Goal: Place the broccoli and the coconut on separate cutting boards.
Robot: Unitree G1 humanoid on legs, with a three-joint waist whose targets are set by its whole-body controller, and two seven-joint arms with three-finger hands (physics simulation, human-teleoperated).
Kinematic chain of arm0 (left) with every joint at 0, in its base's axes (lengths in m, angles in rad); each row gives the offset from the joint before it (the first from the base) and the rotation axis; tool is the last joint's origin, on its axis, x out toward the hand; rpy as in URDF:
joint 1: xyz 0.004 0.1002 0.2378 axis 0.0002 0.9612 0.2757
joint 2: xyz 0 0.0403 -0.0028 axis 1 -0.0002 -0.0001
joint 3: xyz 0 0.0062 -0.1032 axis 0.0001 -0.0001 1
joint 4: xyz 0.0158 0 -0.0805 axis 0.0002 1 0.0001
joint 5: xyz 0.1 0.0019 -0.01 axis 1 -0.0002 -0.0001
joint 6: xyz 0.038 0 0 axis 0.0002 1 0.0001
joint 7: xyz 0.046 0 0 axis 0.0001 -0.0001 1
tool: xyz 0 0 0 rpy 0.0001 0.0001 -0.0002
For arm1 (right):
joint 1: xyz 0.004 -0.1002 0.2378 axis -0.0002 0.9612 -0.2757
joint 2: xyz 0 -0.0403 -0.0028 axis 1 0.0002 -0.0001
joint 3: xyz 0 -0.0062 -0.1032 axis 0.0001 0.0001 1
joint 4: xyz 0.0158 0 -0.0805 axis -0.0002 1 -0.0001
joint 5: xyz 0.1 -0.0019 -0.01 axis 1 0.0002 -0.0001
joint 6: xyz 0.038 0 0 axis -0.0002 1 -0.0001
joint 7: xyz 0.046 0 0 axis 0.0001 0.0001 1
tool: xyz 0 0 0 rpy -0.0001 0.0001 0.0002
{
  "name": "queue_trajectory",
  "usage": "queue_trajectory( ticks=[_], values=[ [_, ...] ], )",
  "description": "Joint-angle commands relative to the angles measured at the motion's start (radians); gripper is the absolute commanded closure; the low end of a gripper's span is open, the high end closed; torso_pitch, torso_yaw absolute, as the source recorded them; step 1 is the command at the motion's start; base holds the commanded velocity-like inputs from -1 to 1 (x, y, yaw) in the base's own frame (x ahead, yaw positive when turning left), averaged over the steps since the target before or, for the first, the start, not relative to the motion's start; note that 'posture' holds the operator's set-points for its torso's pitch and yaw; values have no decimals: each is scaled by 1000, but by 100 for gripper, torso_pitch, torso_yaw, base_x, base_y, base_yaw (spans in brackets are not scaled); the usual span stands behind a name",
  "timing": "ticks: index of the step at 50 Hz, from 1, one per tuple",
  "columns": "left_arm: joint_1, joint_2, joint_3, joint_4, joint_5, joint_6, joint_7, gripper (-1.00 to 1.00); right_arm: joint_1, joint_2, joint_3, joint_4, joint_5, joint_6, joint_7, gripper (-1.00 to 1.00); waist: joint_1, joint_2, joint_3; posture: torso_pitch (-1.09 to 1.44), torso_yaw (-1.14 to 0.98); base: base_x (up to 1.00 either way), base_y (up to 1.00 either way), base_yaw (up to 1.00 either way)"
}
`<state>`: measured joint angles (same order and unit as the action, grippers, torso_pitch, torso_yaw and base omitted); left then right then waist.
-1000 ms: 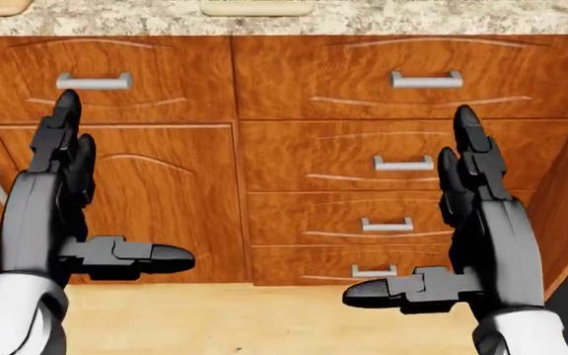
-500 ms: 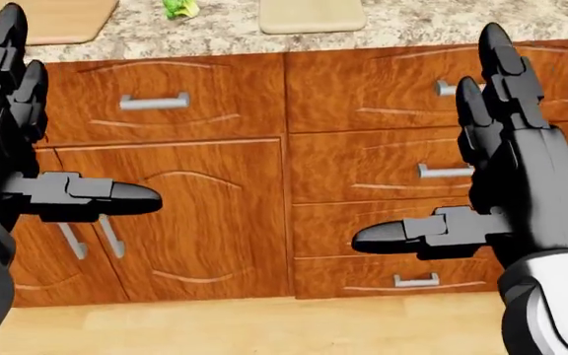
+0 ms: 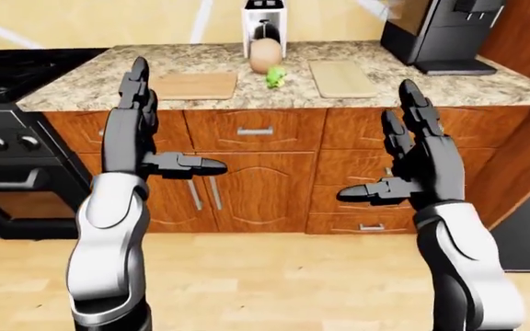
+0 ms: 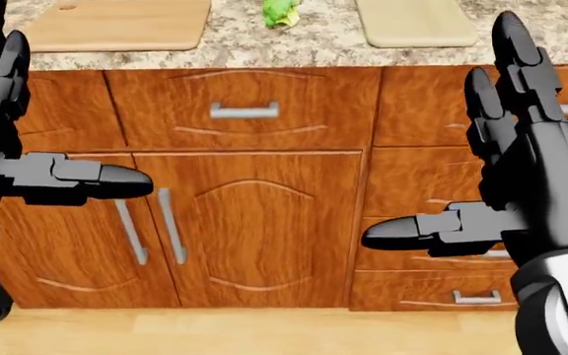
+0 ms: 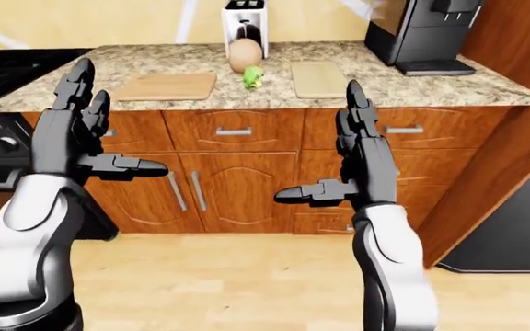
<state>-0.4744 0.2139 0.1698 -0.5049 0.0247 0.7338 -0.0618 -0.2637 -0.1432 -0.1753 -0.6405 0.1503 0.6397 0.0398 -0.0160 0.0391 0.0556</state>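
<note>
Currently, in the left-eye view, the left hand [image 3: 141, 148] and right hand [image 3: 417, 172] are spread and empty, with broccoli [image 3: 275, 77] and coconut [image 3: 265, 55] beyond them between two cutting boards [image 3: 194, 85], while the head view shows mostly cabinets, so advance squarely before reaching.

I see a toaster [image 3: 265, 24] at twelve o'clock on the granite counter [image 3: 486, 86], a coffee machine [image 3: 445, 34] at two, a stove [image 3: 7, 69] at ten.
</note>
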Motion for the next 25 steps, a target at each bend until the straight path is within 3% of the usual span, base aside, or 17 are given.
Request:
queue_trajectory(
  ticks=[1, 3, 6, 9, 13, 15, 16, 17, 18, 19, 22, 23, 25],
  values=[
    [-34, 7, -3, -32, -2, -25, -1, -100, -32, -12, -14, -42, 1, -35, -6, -100, -1, -1, -14, 0, 0, 70, 34, 0],
    [-51, 15, 2, -36, -2, -12, -5, -100, -62, -21, -16, -47, 10, -12, -11, -100, 7, -17, -16, 0, 0, 72, 18, 0],
    [-51, 15, 2, -39, -3, -13, -3, -100, -62, -17, -6, -39, 11, -23, -14, -100, 7, 0, -26, 0, 0, 73, 1, 0],
    [-41, 8, -1, -47, -5, -12, 0, -100, -56, -15, -6, -38, 12, -29, -13, -100, 21, -2, -33, 0, 0, 74, 0, 0],
    [-45, 9, 1, -53, -7, -6, 0, -100, -58, -17, -10, -45, 20, -24, -15, -100, 42, -31, -49, 0, 0, 73, 0, 0],
    [-45, 10, 2, -58, -8, -2, 1, -100, -55, -13, -13, -43, 27, -30, -18, -100, 38, -63, -59, 0, 0, 73, 0, 0],
    [-46, 11, 1, -59, -8, 0, 1, -100, -55, -13, -14, -43, 30, -32, -20, -100, 35, -61, -44, 0, 0, 73, 0, 0],
    [-48, 11, 2, -59, -9, 1, 2, -100, -57, -12, -16, -45, 37, -29, -24, -100, 27, -55, -11, 0, 0, 73, 0, 0],
    [-48, 12, 2, -58, -10, 0, 3, -100, -57, -13, -15, -47, 38, -30, -26, -100, 29, -72, 18, 0, 0, 69, 0, 0],
    [-47, 12, 2, -59, -10, 1, 3, -100, -58, -14, -19, -48, 44, -28, -29, -100, 16, -82, -13, 0, 0, 61, 0, 0],
    [-47, 11, 2, -59, -11, 0, 5, -100, -60, -15, -30, -53, 69, -21, -45, -100, 18, -89, -27, 0, 0, 26, 0, 0],
    [-50, 13, 2, -60, -11, 3, 5, -100, -62, -15, -31, -56, 77, -20, -50, -100, 19, -85, -37, 0, 0, 7, 0, 0],
    [-50, 14, 3, -61, -11, 4, 5, -100, -62, -17, -28, -56, 79, -22, -54, -100, 19, -65, -35, 0, 0, 5, 0, 0]
  ],
)
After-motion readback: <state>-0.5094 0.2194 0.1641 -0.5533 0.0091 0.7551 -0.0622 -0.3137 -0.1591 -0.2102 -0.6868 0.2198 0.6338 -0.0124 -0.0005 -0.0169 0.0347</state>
